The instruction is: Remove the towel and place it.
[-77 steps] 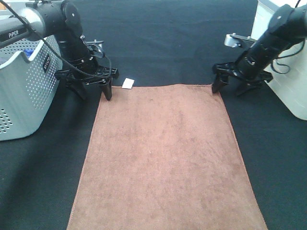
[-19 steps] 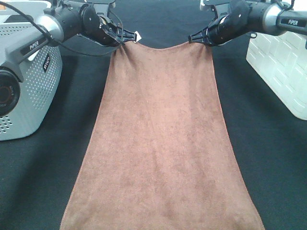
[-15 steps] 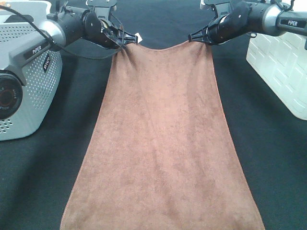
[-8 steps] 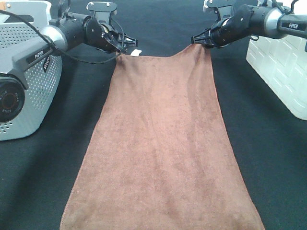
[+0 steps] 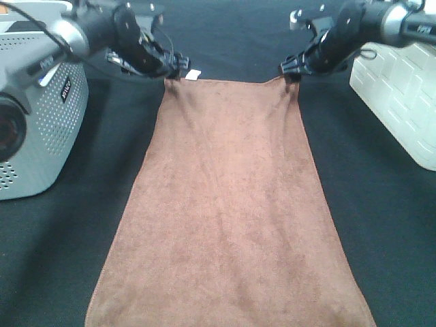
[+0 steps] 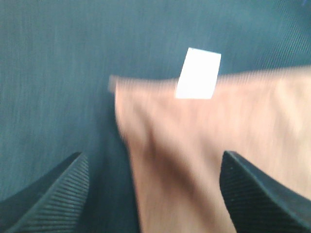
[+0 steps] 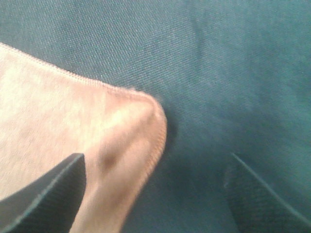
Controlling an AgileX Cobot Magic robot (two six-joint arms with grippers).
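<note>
Towel [image 5: 228,204], a long reddish-brown microfibre rectangle with a small white tag [image 6: 198,73], lies flat on the dark cloth table [image 5: 381,218] between the perforated grey basket [image 5: 37,122] and a white bin [image 5: 402,95]. Both the left gripper [image 6: 155,194] and right gripper [image 7: 155,191] stand parted, empty, over its far corners. Being soft, light and limp, it would probably sag and fold wherever unsupported, so pinching the stitched corners looks best.

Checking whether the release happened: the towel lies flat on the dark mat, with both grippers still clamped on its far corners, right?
Not clamped. Both wrist views show open jaws: the left gripper and right gripper have let go. The towel does lie flat on the dark mat.
</note>
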